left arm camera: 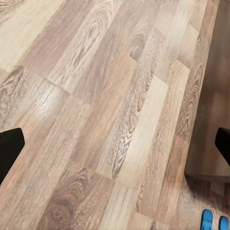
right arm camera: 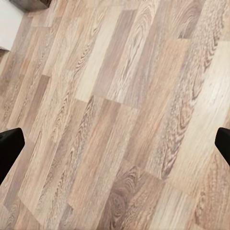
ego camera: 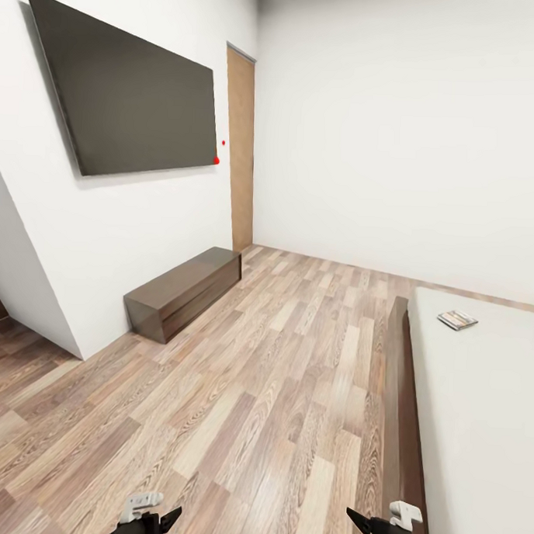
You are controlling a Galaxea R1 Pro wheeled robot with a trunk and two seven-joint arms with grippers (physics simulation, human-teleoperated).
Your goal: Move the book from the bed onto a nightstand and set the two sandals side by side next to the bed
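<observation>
A bedroom of white walls and wood-plank floor (ego camera: 238, 390) opens ahead of the robot; the bed (ego camera: 486, 401), grey mattress in a dark frame, runs along the right of the head view; a long low cabinet (ego camera: 184, 290) sits under a wall-mounted screen (ego camera: 131, 90) at left; the book (ego camera: 457, 320) lies flat on the mattress near its far corner, well ahead and to the right, its long side slanting across that corner; the right gripper (ego camera: 380, 524) hangs beside the bed frame and is judged the nearer arm for the reach, the left gripper (ego camera: 151, 514) lying farther across the floor; both hang over bare planks with fingers spread apart, grasping nothing; blue sandals (left arm camera: 213, 221) peek in at the edge of the left wrist view.
</observation>
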